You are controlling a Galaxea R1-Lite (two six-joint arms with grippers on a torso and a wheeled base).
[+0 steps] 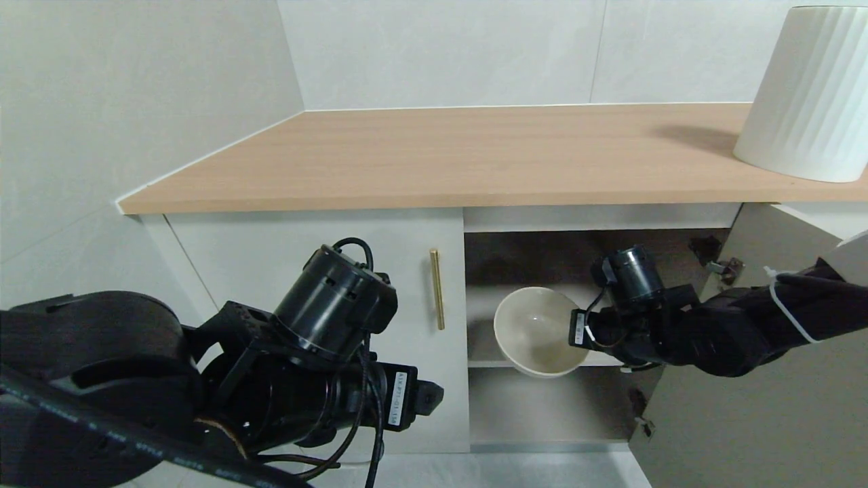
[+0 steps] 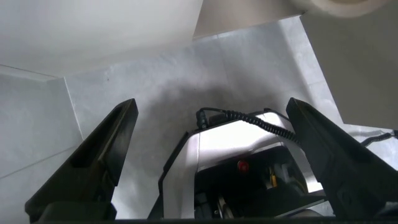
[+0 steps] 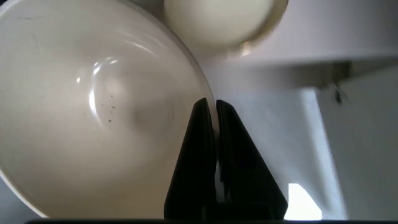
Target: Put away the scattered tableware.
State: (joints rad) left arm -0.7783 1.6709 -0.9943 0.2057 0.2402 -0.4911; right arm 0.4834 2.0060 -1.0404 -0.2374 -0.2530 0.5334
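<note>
A cream bowl point(image 1: 532, 329) hangs tilted on its side in the open right half of the cabinet, level with the inner shelf point(image 1: 483, 363). My right gripper point(image 1: 575, 330) is shut on the bowl's rim; in the right wrist view its black fingers point(image 3: 214, 130) pinch the rim of the bowl point(image 3: 93, 106). Beyond it in that view is a second round cream dish point(image 3: 217, 22), partly cut off. My left gripper point(image 2: 211, 112) is open and holds nothing. It points down at the pale floor, low in front of the closed left door point(image 1: 271, 251).
The wooden countertop point(image 1: 475, 156) carries a tall white ribbed vessel point(image 1: 807, 95) at the far right. The left door has a brass handle point(image 1: 437, 288). The right door point(image 1: 746, 413) is swung open beside my right arm. Tiled walls close the left and back.
</note>
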